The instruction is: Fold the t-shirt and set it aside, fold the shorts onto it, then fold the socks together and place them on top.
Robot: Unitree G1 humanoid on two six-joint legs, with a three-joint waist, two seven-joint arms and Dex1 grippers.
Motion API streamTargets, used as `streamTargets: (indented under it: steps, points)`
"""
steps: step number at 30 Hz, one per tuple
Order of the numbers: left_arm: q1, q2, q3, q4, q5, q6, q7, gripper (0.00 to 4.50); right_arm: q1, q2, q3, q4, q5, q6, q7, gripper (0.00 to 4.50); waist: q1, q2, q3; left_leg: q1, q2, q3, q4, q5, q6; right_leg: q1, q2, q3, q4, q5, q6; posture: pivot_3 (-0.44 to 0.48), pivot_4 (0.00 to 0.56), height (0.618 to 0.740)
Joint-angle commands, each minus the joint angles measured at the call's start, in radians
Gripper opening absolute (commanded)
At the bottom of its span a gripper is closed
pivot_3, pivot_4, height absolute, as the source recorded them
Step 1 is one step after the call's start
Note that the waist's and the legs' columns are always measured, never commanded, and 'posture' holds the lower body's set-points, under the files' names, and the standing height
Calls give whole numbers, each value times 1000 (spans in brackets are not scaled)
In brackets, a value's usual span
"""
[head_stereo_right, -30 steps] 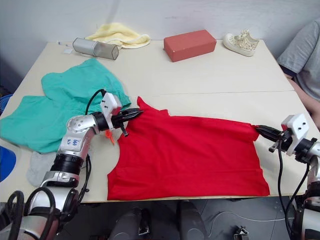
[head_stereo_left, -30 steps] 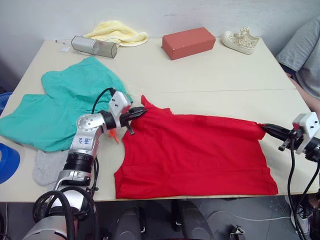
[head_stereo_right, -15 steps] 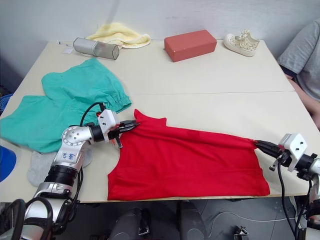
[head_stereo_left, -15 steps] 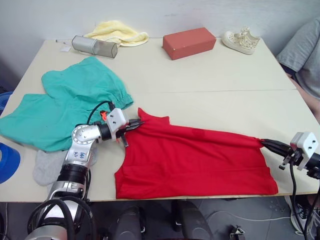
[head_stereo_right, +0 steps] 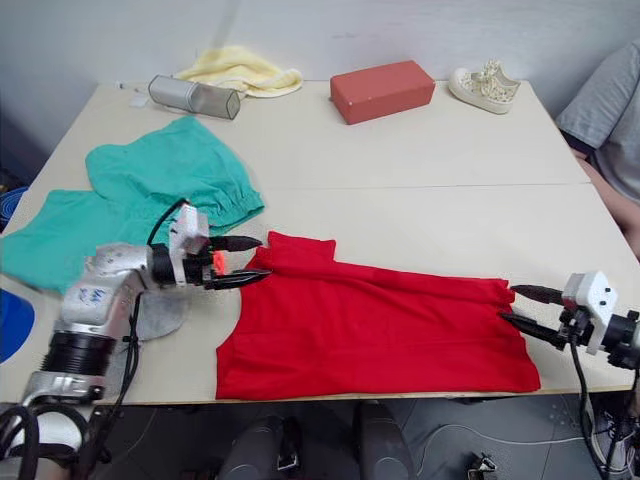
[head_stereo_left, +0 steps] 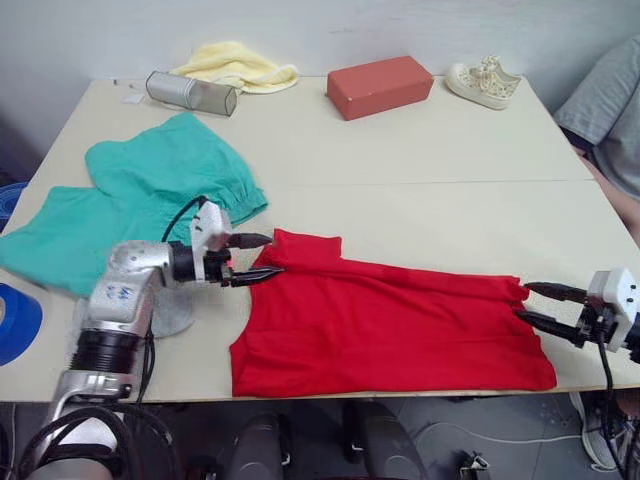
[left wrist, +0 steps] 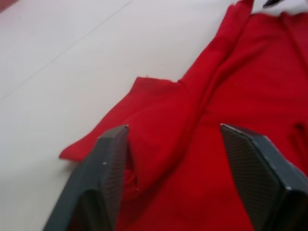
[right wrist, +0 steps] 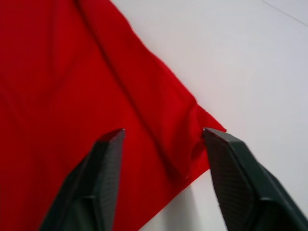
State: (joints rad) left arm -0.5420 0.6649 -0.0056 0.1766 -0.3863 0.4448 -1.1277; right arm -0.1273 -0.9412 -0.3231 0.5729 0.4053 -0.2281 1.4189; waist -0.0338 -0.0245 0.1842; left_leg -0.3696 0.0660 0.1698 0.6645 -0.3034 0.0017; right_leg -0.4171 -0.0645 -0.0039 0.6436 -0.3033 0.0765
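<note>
The red t-shirt (head_stereo_left: 390, 320) lies flat at the table's front, folded into a wide band. My left gripper (head_stereo_left: 256, 256) stands open at the shirt's left top corner, its jaws on either side of the cloth edge and holding nothing. At the shirt's right top corner my right gripper (head_stereo_left: 525, 301) is open too, with the corner loose between its fingers (right wrist: 103, 178). The teal shorts (head_stereo_left: 150, 190) are spread out at the left of the table. A grey sock (head_stereo_right: 160, 315) shows partly under my left arm.
Along the back edge stand a silver cylinder (head_stereo_left: 190, 93), a pale yellow cloth (head_stereo_left: 235, 65), a red-brown block (head_stereo_left: 380, 85) and a white sneaker (head_stereo_left: 485, 80). A person's grey sleeve (head_stereo_left: 605, 110) is at the right. A blue object (head_stereo_left: 15, 320) sits at the left edge.
Both grippers have opened and let go of the t-shirt's top corners, which now lie on the table. My left arm has drawn back to the left.
</note>
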Motion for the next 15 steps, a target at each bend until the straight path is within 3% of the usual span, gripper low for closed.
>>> streamTargets:
  steps: [1, 2, 3, 8, 15]
  points:
    - [-91, 38, 16, -37, -66, 258, 28, 4500, -12, -62, -40, -57, 41, 73, 32, 3984, 1, 0, 0, 1, 0, 0, 0, 0, 0, 1, 0, 0, 0, 0, 0, 0, 150, 740]
    - [-135, 40, 18, -14, -83, 340, 40, 4500, -28, -81, -41, -64, 46, 104, 35, 4359, 3, 0, 0, 1, 0, 0, 0, 0, 0, 1, 0, 0, 0, 0, 0, 0, 150, 740]
    - [-165, 40, 21, 1, -93, 396, 48, 4500, -39, -93, -41, -70, 49, 125, 37, 4438, 4, 0, 0, 0, -1, -1, 1, 0, 0, 1, 1, -1, 0, 0, 0, 0, 150, 740]
    - [-366, -5, -74, 234, -19, 706, 170, 4500, -115, -109, 4, -66, 32, 221, 39, 4438, 4, 0, 0, 0, -1, -2, 2, 0, 1, 2, 3, -3, 0, 0, 0, 0, 150, 740]
    - [-495, -120, -39, 471, 1, 772, 273, 4500, -138, -87, 33, -92, 24, 272, 39, 4438, 4, -2, 2, -2, -1, -1, 2, 0, 0, -1, 3, -7, -1, 0, 1, 0, 150, 740]
